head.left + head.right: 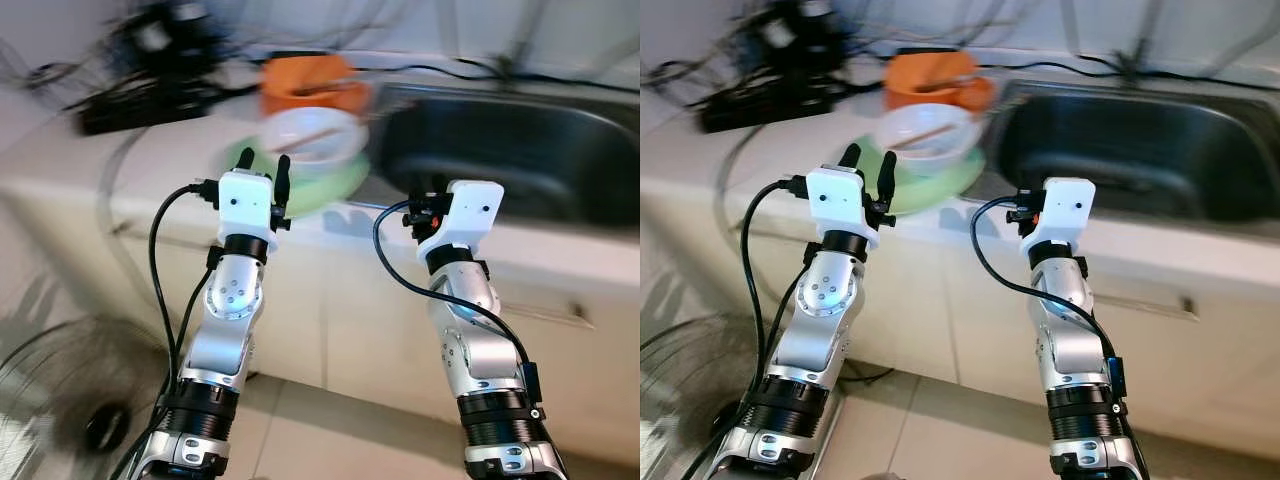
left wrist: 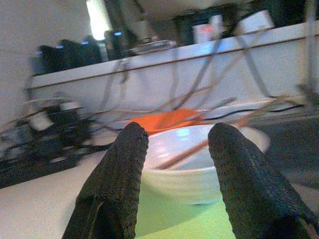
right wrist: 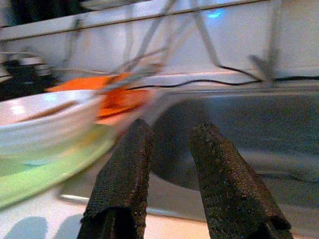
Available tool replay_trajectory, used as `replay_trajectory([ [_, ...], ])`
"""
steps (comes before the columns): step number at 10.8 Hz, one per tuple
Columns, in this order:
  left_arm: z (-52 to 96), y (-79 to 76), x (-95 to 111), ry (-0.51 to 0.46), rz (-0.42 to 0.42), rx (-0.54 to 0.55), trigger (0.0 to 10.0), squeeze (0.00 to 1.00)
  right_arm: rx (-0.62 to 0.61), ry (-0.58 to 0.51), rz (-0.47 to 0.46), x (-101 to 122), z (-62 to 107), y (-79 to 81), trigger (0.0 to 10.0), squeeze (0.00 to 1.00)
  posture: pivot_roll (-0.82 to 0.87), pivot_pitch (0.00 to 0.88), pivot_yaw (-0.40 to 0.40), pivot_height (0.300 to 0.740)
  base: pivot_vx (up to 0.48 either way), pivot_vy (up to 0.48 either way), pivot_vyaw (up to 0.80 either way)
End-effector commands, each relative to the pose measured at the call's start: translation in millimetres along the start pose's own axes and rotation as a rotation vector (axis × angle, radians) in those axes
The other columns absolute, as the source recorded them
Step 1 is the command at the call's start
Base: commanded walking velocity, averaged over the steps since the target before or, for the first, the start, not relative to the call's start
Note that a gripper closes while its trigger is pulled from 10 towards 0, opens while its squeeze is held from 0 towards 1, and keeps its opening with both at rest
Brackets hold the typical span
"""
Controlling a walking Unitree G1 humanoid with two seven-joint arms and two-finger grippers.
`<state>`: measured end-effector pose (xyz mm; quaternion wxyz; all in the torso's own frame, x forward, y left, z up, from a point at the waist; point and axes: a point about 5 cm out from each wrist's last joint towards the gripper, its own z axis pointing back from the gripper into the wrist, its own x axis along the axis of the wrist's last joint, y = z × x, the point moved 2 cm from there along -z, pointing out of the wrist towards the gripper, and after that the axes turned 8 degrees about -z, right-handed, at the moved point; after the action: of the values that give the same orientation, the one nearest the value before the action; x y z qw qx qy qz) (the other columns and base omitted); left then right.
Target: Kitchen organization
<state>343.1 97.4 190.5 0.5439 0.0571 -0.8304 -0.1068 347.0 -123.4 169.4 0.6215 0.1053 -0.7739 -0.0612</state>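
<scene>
A white bowl (image 1: 307, 134) with a brown chopstick in it sits on a light green plate (image 1: 325, 183) on the pale counter, just left of the sink. An orange dish (image 1: 311, 82) stands behind them. My left gripper (image 1: 264, 170) is raised at the counter's front edge, open, its fingers (image 2: 118, 174) framing the white bowl (image 2: 199, 169) without touching it. My right gripper (image 1: 432, 196) is held up at the sink's front rim, open and holding nothing, its fingers (image 3: 122, 174) pointing toward the sink basin (image 3: 239, 134).
A steel sink (image 1: 520, 150) fills the counter's right part. Black devices and tangled cables (image 1: 150, 70) crowd the back left of the counter. White cabinet fronts (image 1: 330, 310) lie below. A fan grille (image 1: 70, 400) stands on the tiled floor at lower left.
</scene>
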Motion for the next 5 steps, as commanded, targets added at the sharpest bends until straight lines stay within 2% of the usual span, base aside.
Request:
replay_trajectory([
  [1, -0.7, -1.8, 2.1, -0.014, -0.004, -0.01, 10.0, 0.0, -0.006, -0.009, -0.018, 2.1, -2.7, -0.9, 10.0, 0.0, 0.05, 0.0, 0.064, 0.74, 0.0, 0.0, -0.8],
  [4, -1.3, -0.1, 3.0, -0.019, -0.022, -0.007, 10.0, 0.0, 0.006, -0.009, -0.022, 0.8, -3.9, 2.8, 10.0, 0.0, 0.05, 0.0, 0.063, 0.74, 0.0, 0.0, -0.8],
  [5, -1.0, 0.5, 2.2, -0.014, -0.023, -0.004, 10.0, 0.0, 0.008, -0.014, -0.026, 1.5, -3.8, 2.8, 10.0, 0.0, 0.05, 0.0, 0.061, 0.74, 0.0, 0.0, 0.0],
])
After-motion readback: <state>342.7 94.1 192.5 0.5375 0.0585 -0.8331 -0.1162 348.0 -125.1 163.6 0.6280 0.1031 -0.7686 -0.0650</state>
